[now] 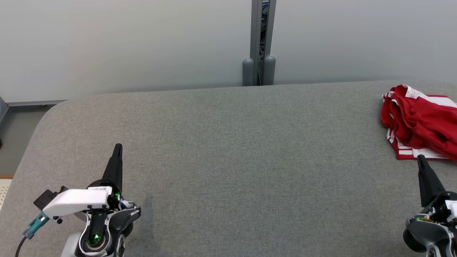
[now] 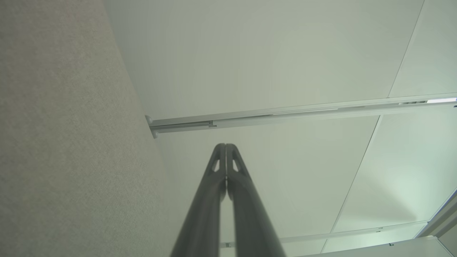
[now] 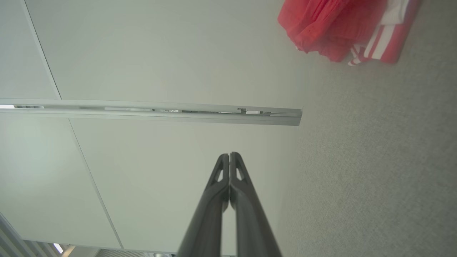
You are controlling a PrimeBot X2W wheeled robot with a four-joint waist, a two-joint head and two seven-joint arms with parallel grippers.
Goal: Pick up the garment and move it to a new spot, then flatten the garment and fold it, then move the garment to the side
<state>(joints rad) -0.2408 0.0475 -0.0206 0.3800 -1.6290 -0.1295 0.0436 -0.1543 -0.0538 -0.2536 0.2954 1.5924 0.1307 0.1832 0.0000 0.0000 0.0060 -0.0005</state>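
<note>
red-and-white garment (image 1: 421,119) sits bunched at the far right of the table (image 1: 228,150), long axis roughly near-to-far, striped hem toward the robot. right gripper (image 1: 421,157) is near it, left gripper (image 1: 118,146) well apart, both with fingers pressed together.

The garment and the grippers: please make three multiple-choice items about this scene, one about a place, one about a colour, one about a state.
1. Where on the table does the garment lie?
A. centre
B. far right side
C. near left corner

2. What colours has the garment?
A. red with white stripes
B. blue and yellow
C. plain black

3. The left gripper and the right gripper are:
A. both open
B. both holding cloth
C. both shut, empty

Answers:
1 B, it sits at the head view's right edge.
2 A, red cloth with white bands shows.
3 C, each wrist view shows its gripper pressed shut on nothing.
</note>
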